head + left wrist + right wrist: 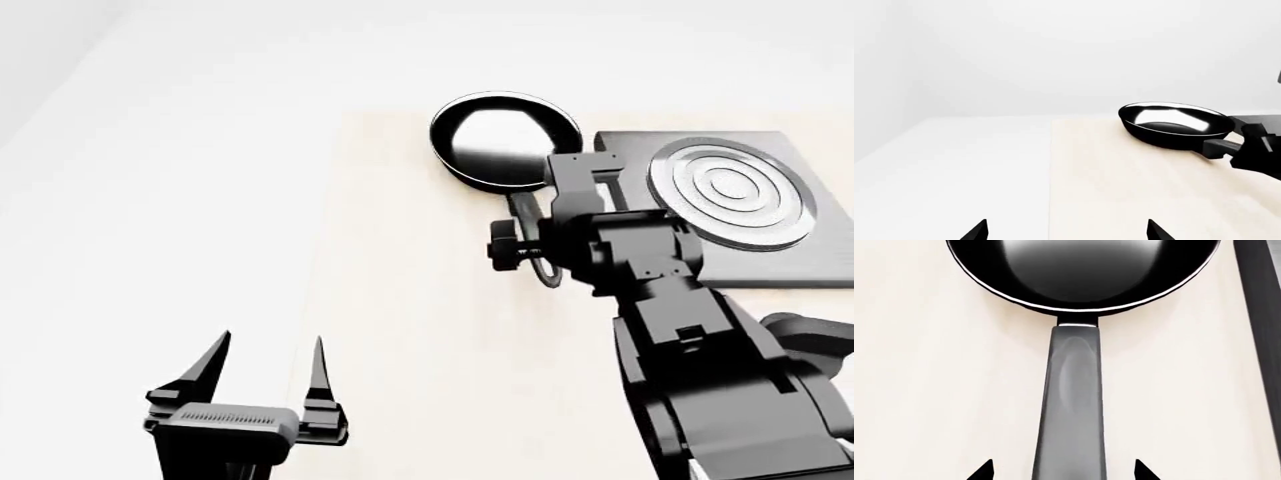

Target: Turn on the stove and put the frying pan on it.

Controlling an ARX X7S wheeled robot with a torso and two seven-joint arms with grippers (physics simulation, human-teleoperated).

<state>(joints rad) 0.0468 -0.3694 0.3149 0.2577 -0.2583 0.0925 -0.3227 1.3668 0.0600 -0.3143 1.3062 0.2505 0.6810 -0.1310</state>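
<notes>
The frying pan [501, 140] is black with a glossy inside and rests on the pale wooden board, just left of the stove [731, 190], a dark slab with silver rings. The pan also shows in the left wrist view [1174, 122]. In the right wrist view the pan [1081, 270] is ahead, and its long handle [1073, 410] runs between the spread fingertips of my right gripper [1062, 472], with a gap on each side. My left gripper [267, 375] is open and empty, low over the board's left edge. The stove's knob is not clearly in view.
The wooden board [400, 300] lies on a white surface [160, 200] that runs left and back to a white wall. My right arm [667, 330] covers the lower right of the head view. The stove's dark edge [1261, 315] runs beside the pan.
</notes>
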